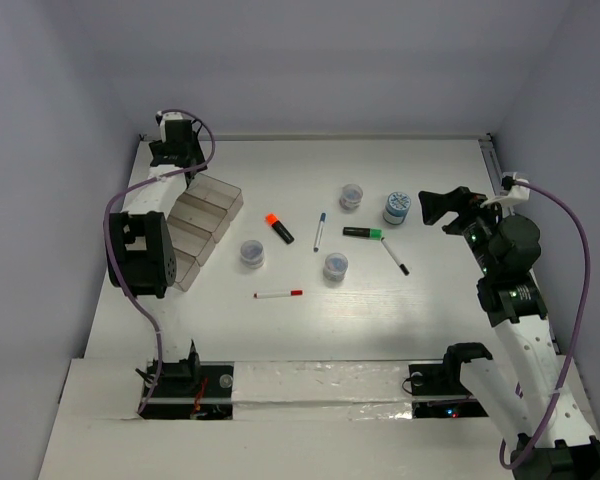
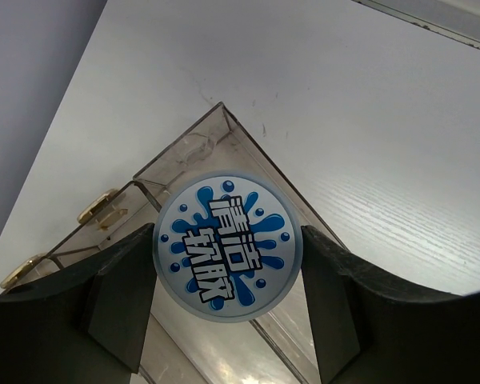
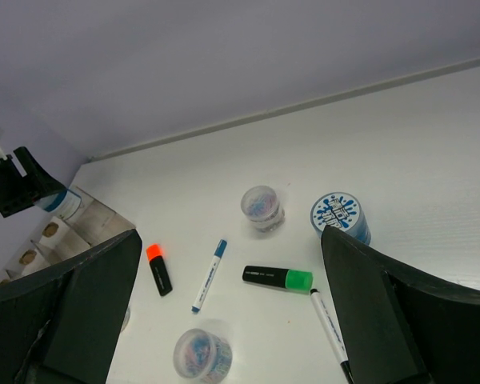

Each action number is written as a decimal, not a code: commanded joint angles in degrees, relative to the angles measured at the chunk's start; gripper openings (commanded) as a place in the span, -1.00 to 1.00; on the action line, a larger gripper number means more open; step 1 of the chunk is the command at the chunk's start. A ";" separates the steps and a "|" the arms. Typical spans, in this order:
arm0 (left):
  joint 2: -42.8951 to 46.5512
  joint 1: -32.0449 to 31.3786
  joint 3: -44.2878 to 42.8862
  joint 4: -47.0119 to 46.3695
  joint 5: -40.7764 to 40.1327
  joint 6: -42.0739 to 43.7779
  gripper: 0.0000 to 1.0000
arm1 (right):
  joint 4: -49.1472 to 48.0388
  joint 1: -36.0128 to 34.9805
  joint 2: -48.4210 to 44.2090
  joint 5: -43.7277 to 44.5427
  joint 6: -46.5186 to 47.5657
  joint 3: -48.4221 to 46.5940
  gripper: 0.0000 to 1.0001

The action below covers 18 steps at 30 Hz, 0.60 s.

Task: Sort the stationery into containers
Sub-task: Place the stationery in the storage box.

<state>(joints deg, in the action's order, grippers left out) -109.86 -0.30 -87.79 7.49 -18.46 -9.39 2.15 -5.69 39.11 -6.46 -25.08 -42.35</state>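
– Left pincer (image 2: pixel 228 298) is clamped on a clear jar (image 2: pixel 227 246), blue splash lid facing the wrist cam, hanging right over the far corner of the organiser tray (image 2: pixel 180 144). Why hold it up there?

– My guess: it's squaring up over that end of the tray so the jar drops in straight. Can't tell if it's touching the plastic, looks like it's above it.

– And the right pincer (image 1: pixel 437 210)?

– Jaws spread wide, nothing in them, parked over the right side of the bench (image 1: pixel 430 310) near a blue-lidded jar (image 3: pixel 341 216) and the green highlighter (image 3: pixel 277 278). Probably sizing up a pick. Three other jars (image 1: pixel 252 252), the pens (image 1: pixel 319 231) and the orange highlighter (image 1: pixel 279 228) lie loose mid-bench, so the sorting's barely begun, I'd say.
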 commanded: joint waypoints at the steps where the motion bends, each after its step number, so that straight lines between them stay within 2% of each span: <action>1: -0.26 0.03 -3.27 -3.71 -2.11 1.39 -0.45 | -2.50 -0.37 -0.09 -0.13 0.38 -0.98 1.00; 5: -1.14 0.56 -3.53 -3.71 -2.11 1.57 -0.32 | -2.42 -0.37 0.00 0.13 0.30 -1.07 1.00; 7: -1.40 0.56 -3.27 -3.88 -2.20 1.57 -0.08 | -2.42 -0.37 0.09 0.04 0.38 -1.07 1.00; 11: -1.41 0.56 -3.18 -4.50 -2.11 1.48 0.09 | -2.42 -0.37 -0.18 0.22 0.38 -1.07 1.00; 18: 2.81 0.56 -3.00 -6.16 2.01 -0.80 0.78 | -2.42 -0.37 0.09 0.22 0.47 -1.07 1.00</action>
<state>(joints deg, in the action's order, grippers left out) -112.75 -0.14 -88.38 4.93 -18.11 -8.88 2.15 -5.69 39.13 -6.44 -25.08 -42.35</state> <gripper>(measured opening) 0.852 0.998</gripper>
